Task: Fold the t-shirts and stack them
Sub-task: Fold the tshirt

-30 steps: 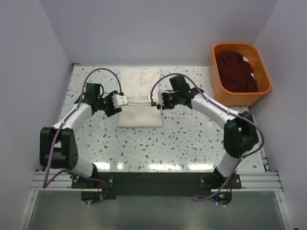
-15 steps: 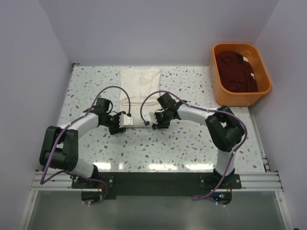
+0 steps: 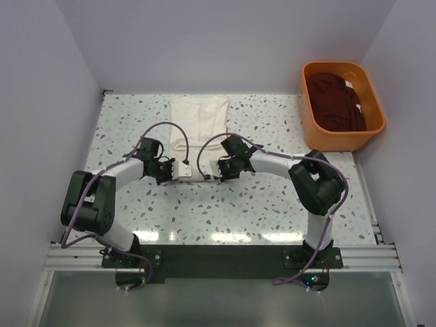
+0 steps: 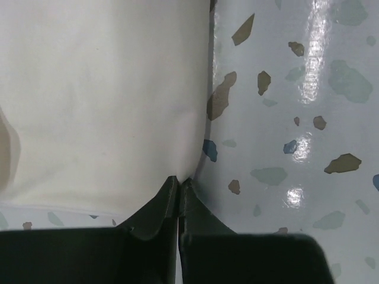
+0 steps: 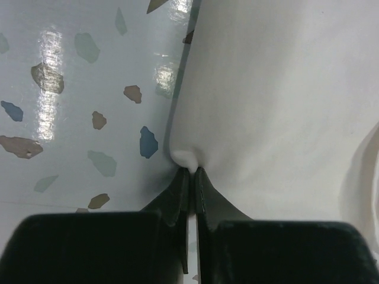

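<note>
A cream-white t-shirt [image 3: 199,126] lies folded lengthwise at the middle back of the table. My left gripper [image 3: 184,170] is at its near left corner and my right gripper [image 3: 215,170] at its near right corner. In the left wrist view the left gripper [image 4: 179,181] is shut on the edge of the cream shirt [image 4: 100,100]. In the right wrist view the right gripper [image 5: 192,171] is shut, with a small bulge of the cream shirt [image 5: 278,94] pinched at its tips. A dark maroon t-shirt [image 3: 337,102] lies crumpled in the orange tub. No red t-shirt is in view.
The orange tub [image 3: 315,136] stands at the back right corner, beside the right wall. The speckled terrazzo table [image 3: 272,197] spreads around the shirt. Walls close in at the left, back and right.
Both grippers moved from the shirt's sides toward me to its near corners and closed on the cloth. The shirt's near edge now lies narrower between them.
</note>
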You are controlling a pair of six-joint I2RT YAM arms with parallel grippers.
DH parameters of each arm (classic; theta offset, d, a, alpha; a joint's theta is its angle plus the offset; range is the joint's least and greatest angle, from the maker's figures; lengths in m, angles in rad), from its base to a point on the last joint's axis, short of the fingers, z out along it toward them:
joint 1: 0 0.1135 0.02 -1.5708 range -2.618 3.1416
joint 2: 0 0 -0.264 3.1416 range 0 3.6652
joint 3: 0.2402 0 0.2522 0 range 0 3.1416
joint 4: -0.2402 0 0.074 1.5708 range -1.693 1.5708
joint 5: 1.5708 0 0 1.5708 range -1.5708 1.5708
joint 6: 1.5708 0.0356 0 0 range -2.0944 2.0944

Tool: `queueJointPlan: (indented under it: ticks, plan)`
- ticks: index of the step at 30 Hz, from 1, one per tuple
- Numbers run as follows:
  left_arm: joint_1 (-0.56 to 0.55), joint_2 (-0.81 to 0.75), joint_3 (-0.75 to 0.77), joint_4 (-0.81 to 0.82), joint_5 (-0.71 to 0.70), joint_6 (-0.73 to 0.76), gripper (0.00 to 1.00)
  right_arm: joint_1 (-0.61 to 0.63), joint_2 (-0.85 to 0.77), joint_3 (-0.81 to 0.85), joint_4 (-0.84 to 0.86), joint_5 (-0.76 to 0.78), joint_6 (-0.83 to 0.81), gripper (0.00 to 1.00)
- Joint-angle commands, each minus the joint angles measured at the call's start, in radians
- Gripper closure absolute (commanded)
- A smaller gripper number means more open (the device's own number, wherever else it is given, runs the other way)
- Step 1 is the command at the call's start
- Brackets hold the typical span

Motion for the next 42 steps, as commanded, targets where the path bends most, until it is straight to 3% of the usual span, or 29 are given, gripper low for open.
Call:
queueJointPlan:
  ticks: [1, 7, 15, 21, 25, 32, 42]
  plan:
    - [0.003, 0.011, 0.116, -0.05, 0.029, -0.078, 1.0, -0.011, -0.009, 0.028, 0.006, 0.04, 0.047, 1.0]
    - [0.057, -0.07, 0.31, -0.195, 0.132, -0.131, 1.0, -0.072, -0.124, 0.227, -0.134, -0.046, 0.115, 1.0]
    - [0.058, -0.151, 0.394, -0.325, 0.158, -0.091, 1.0, -0.094, -0.21, 0.316, -0.278, -0.083, 0.089, 1.0]
    - [0.057, -0.297, 0.373, -0.499, 0.184, -0.032, 1.0, -0.085, -0.375, 0.251, -0.413, -0.144, 0.099, 1.0]
    - [0.038, -0.407, 0.312, -0.637, 0.201, 0.0, 1.0, -0.057, -0.5, 0.107, -0.496, -0.172, 0.133, 1.0]
    - [-0.071, -0.596, 0.307, -0.842, 0.273, -0.104, 1.0, 0.02, -0.713, 0.002, -0.567, -0.221, 0.259, 1.0]
    - [-0.063, -0.4, 0.489, -0.769, 0.203, -0.134, 1.0, -0.059, -0.562, 0.114, -0.65, -0.256, 0.169, 1.0]
